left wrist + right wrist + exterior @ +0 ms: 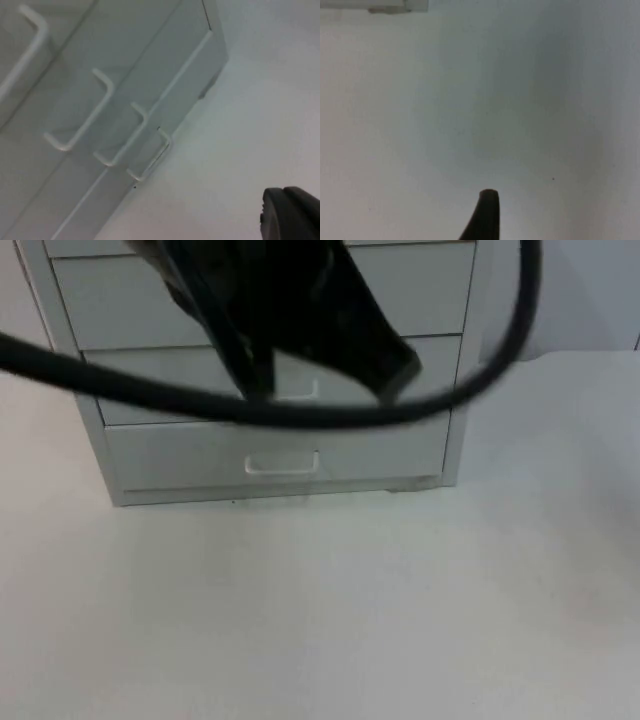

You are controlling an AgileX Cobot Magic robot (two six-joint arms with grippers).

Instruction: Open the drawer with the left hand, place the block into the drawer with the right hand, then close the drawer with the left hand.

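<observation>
A light grey drawer cabinet (110, 440) stands at the back of the white table, all of its visible drawers shut. The lowest drawer has a white handle (282, 463); the drawer above has a handle (297, 393) too. My left gripper (325, 380) hangs open just in front of that second drawer, one black finger on each side of its handle and holding nothing. In the left wrist view the cabinet front (150, 65) slants away with several white handles, the nearest handle (152, 156) highest. My right gripper (486, 217) waits over bare table.
White table top (330, 620) spreads in front of the cabinet and to its right. A bottom corner of the cabinet (395, 6) appears in the right wrist view. The grey partition wall (580, 290) rises behind.
</observation>
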